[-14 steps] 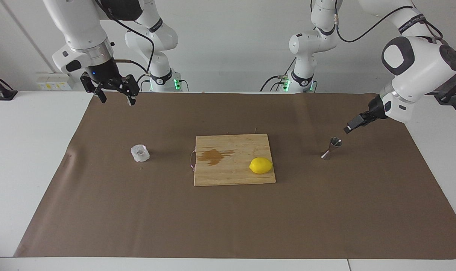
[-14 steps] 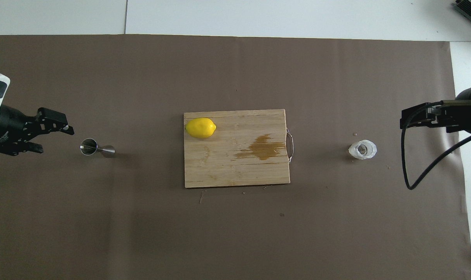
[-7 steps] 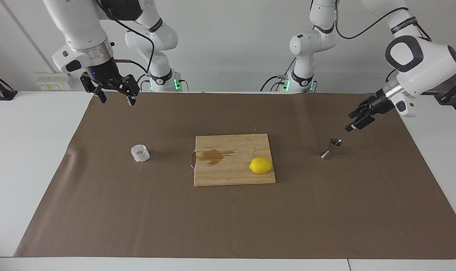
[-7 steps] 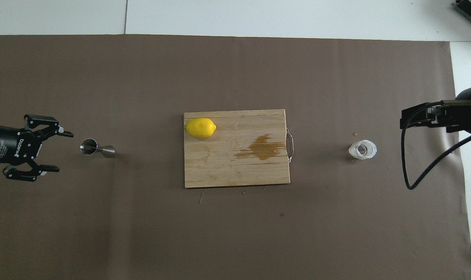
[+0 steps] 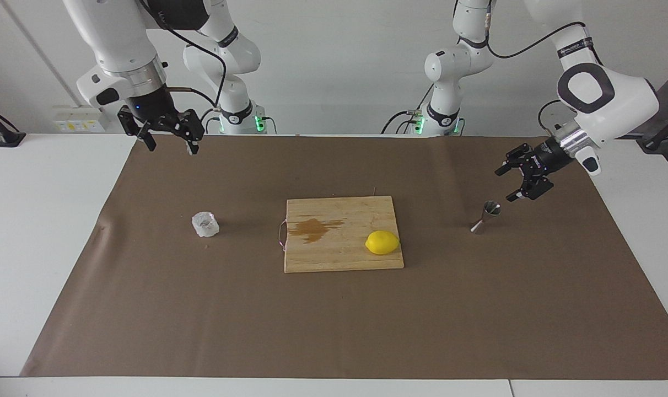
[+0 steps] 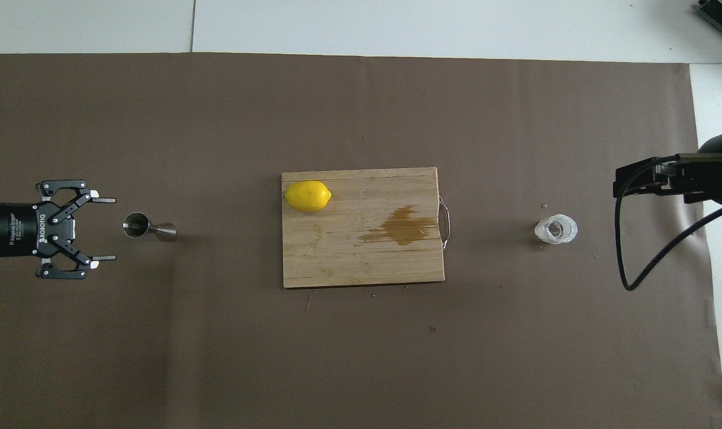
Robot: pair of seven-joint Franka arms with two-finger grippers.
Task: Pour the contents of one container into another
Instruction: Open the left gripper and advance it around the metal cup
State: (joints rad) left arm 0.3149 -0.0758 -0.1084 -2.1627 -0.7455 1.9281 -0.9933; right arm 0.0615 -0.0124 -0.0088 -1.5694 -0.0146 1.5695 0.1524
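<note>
The left claw (image 5: 511, 179), fingers spread wide and empty, hangs level beside the upright jigger (image 5: 486, 216); it should close on the narrow waist without tipping it. The right claw (image 5: 168, 139), also open, waits raised above the tumbler's (image 5: 205, 224) end of the worktop (image 5: 146, 331).

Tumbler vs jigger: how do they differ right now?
The tumbler is clear, squat and crinkly; the jigger is shiny steel, slim and hourglass-shaped. The tumbler stands toward the right arm's end, the jigger toward the left arm's, beside the open left tool. Both stand upright on the brown mat, ungripped.
</note>
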